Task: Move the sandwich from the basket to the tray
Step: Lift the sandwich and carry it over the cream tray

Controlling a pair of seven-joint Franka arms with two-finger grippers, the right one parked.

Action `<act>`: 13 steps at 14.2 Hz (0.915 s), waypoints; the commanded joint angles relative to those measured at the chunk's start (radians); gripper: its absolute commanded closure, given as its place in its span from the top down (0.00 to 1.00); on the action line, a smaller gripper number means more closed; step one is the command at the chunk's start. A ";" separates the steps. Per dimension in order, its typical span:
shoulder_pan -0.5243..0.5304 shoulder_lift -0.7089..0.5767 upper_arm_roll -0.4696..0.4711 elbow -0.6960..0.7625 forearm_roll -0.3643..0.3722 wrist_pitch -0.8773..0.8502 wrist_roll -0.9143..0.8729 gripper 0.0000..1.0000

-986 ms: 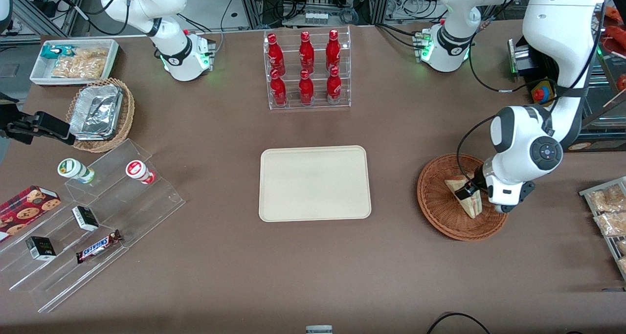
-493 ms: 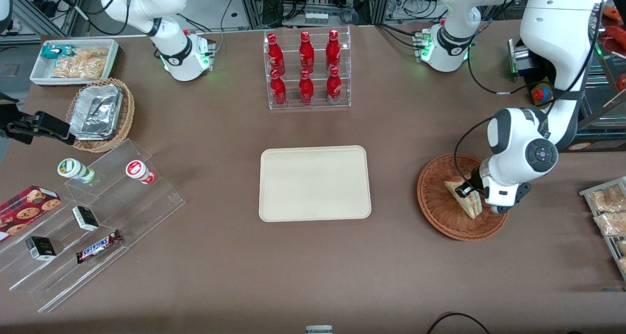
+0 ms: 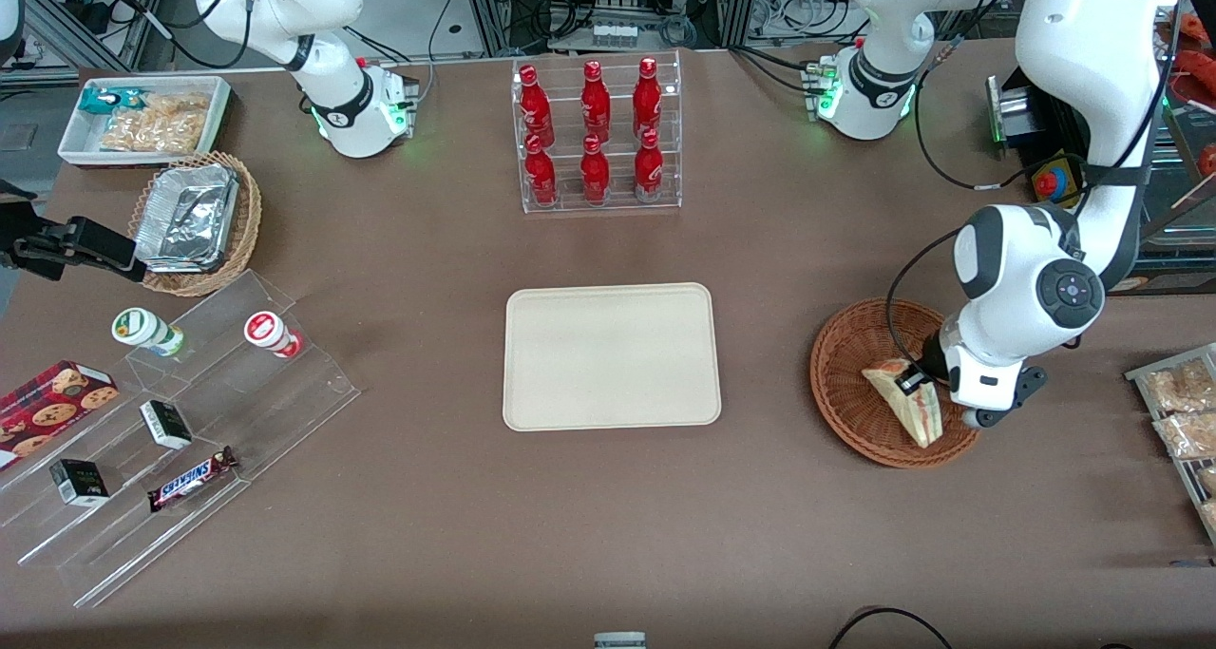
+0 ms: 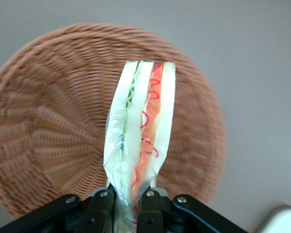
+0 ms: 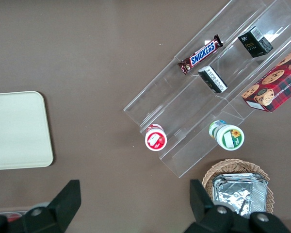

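The sandwich (image 3: pixel 909 400), a clear-wrapped white wedge with pink and green layers, hangs tilted over the reddish-brown wicker basket (image 3: pixel 845 373) at the working arm's end of the table. My left gripper (image 3: pixel 918 380) is shut on its wrapped edge. In the left wrist view the sandwich (image 4: pixel 143 126) stands on edge between my fingertips (image 4: pixel 127 195), with the basket (image 4: pixel 48 121) underneath it. The cream tray (image 3: pixel 608 356) lies flat at the table's middle with nothing on it; its corner also shows in the right wrist view as the tray (image 5: pixel 14 131).
A clear rack of red bottles (image 3: pixel 596 136) stands farther from the camera than the tray. Bagged snacks (image 3: pixel 1178 407) lie beside the basket at the table's edge. Clear steps with snacks (image 3: pixel 180 421), a tan basket of foil containers (image 3: pixel 195 221) and a white bin (image 3: pixel 142 117) sit toward the parked arm's end.
My gripper, still shut on the sandwich, has shifted slightly nearer the front camera and the wrist has turned. The sandwich moved with it over the basket's nearer part.
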 commanded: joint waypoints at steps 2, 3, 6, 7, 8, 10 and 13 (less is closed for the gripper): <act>-0.030 -0.025 -0.126 0.071 -0.012 -0.069 -0.018 0.08; -0.048 -0.013 -0.151 0.105 -0.005 -0.109 -0.051 0.08; -0.155 -0.005 -0.154 0.127 0.000 -0.128 -0.065 0.10; -0.192 -0.002 -0.154 0.145 0.002 -0.142 -0.071 0.10; -0.227 0.018 -0.154 0.156 0.003 -0.166 -0.085 0.10; -0.328 0.082 -0.151 0.225 0.009 -0.179 -0.148 0.11; -0.427 0.171 -0.153 0.317 0.129 -0.179 -0.254 0.15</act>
